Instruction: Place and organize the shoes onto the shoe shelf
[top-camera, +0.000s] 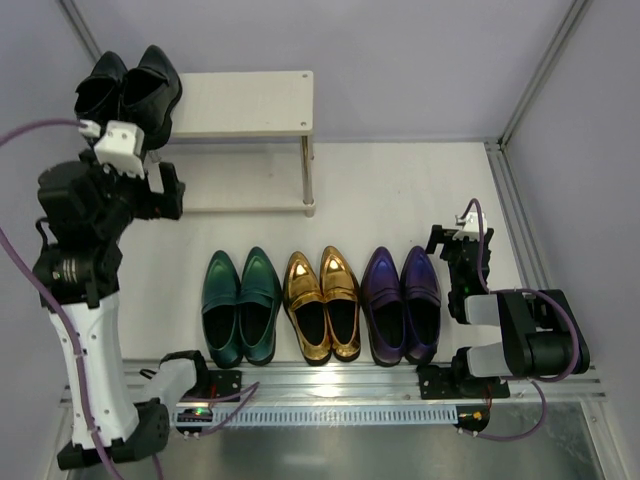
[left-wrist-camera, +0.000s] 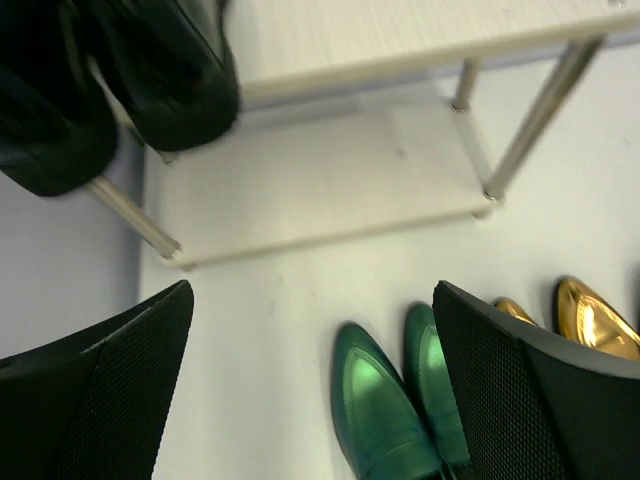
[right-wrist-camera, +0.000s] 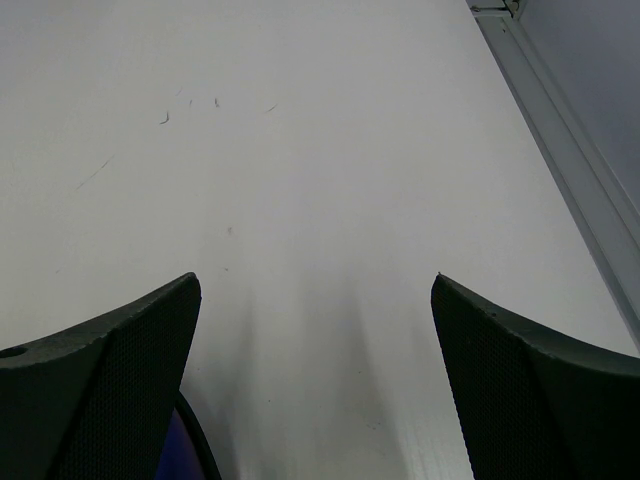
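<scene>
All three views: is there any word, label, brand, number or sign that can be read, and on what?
None can be read. No print shows on the black shoes, green shoes, gold shoes, purple shoes, the shoe shelf, the left arm or the right arm.

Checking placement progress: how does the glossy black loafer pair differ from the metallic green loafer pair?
Place: the glossy black loafer pair sits on the pale shoe shelf's top board, left end; the metallic green loafer pair lies on the white table.
Pose: black overhangs the board's front edge; green lies flat, beside the gold pair.
Shared: glossy, each pair side by side.
</scene>
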